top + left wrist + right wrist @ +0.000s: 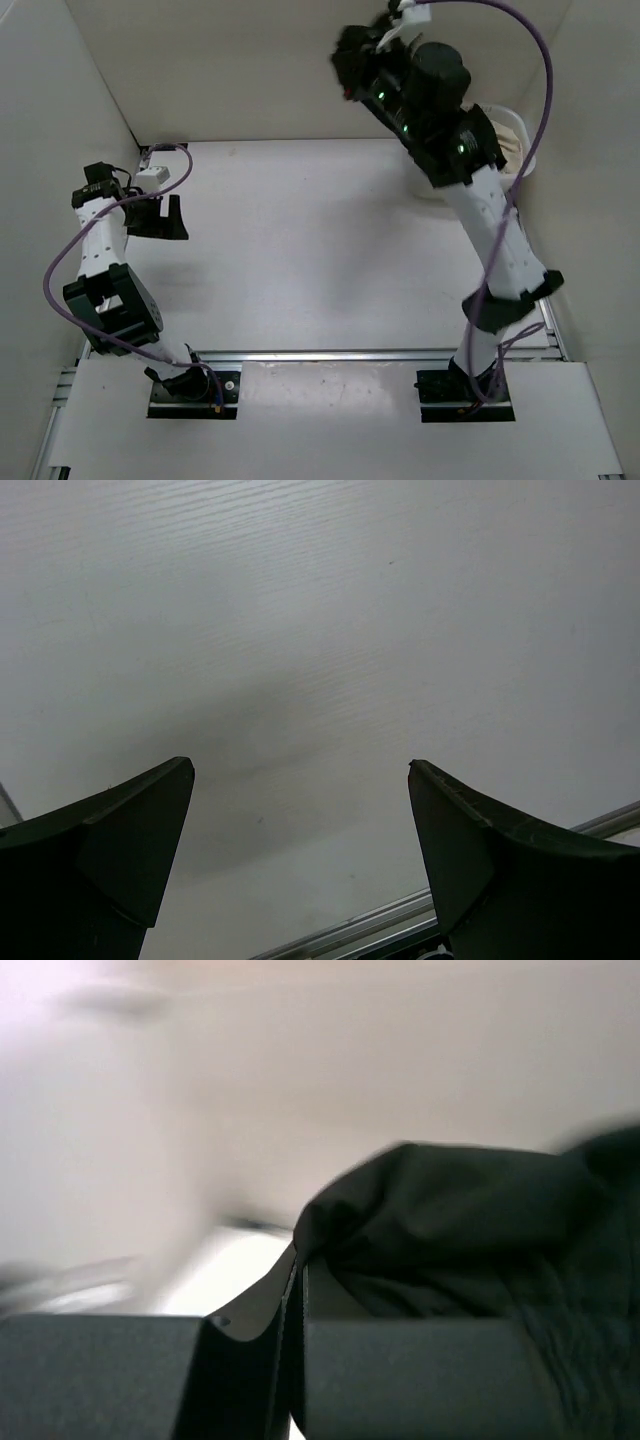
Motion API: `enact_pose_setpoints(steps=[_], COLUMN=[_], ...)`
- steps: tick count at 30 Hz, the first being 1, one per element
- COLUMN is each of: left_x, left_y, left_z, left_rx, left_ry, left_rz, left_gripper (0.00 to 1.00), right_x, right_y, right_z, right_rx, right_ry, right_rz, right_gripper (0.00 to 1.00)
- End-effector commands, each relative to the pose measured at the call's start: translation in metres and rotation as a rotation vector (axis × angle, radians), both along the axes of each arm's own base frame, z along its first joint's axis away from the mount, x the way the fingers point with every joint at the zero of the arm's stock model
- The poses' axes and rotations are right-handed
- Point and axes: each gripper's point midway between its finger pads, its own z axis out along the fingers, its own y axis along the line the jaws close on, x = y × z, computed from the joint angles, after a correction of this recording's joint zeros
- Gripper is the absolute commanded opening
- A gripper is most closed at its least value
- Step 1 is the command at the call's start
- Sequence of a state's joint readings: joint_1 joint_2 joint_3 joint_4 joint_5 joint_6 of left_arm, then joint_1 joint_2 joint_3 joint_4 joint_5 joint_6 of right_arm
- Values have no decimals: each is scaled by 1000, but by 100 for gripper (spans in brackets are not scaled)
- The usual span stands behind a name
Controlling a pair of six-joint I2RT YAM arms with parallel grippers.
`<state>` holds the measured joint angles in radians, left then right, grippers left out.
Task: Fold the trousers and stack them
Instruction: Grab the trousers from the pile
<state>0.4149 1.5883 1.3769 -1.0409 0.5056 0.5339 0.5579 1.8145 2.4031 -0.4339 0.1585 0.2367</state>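
In the right wrist view, the black trousers (470, 1230) hang bunched in front of the camera. My right gripper (298, 1260) is shut on a fold of that fabric. In the top view, the right gripper (358, 55) is raised high above the middle of the table's far side. The cloth cannot be told apart from the dark arm there. My left gripper (163, 217) is open and empty, low over the table's left side. In the left wrist view, its fingers (120, 850) stand wide apart over bare white table (320, 630).
A pale round basket (510, 135) stands at the table's far right corner, partly behind the right arm. White walls enclose the table on the left, back and right. A metal rail (330, 355) runs along the near edge.
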Motion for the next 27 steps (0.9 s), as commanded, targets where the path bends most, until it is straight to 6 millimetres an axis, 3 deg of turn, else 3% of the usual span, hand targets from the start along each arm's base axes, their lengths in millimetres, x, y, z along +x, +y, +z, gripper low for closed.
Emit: enact_pose_setpoints(steps=[1, 4, 9, 10, 12, 13, 15, 16, 17, 20, 21, 22, 23, 24, 26, 27], left_x=[1, 2, 3, 1, 0, -1, -6, -8, -10, -13, -14, -17, -18, -19, -27, -28], left_y=[1, 8, 28, 31, 37, 37, 40, 39, 38, 38, 32, 28, 20, 15, 1, -1], left_z=[36, 54, 87, 98, 109, 116, 117, 115, 114, 112, 111, 105, 93, 85, 58, 46], left_rx=[57, 105, 228, 251, 296, 306, 331, 327, 328, 333, 319, 309, 298, 295, 301, 307], left_ry=[-103, -129, -184, -204, -225, -238, -230, -219, -209, -199, -206, -193, -176, -168, -142, -134], left_rz=[-20, 7, 70, 80, 93, 87, 92, 90, 80, 65, 17, -15, -67, -116, -272, -312], left_gripper=[100, 100, 100, 100, 100, 100, 100, 100, 100, 100, 100, 100, 100, 100, 100, 100], right_x=[-166, -176, -138, -124, -101, -94, -84, -80, -80, -85, -90, -91, -94, -96, -96, -98], right_y=[-6, 7, 45, 56, 65, 66, 68, 68, 67, 56, 48, 37, 23, 11, -30, -41], right_z=[176, 169, 92, 54, 5, -33, -87, -123, -177, -254, -289, -306, -323, -332, -361, -363], right_rx=[230, 325, 360, 323, 301, 239, 157, 92, 44, -62, -123, -154, -208, -246, -318, -332], right_ry=[-489, -401, -85, 20, 163, 254, 366, 435, 549, 676, 734, 774, 808, 824, 895, 902], right_rz=[205, 312, 315, 290, 209, 166, 104, 69, 28, -20, -31, -57, -84, -98, -192, -205], right_gripper=[0, 0, 0, 0, 0, 0, 0, 0, 0, 2, 7, 16, 39, 56, 68, 68])
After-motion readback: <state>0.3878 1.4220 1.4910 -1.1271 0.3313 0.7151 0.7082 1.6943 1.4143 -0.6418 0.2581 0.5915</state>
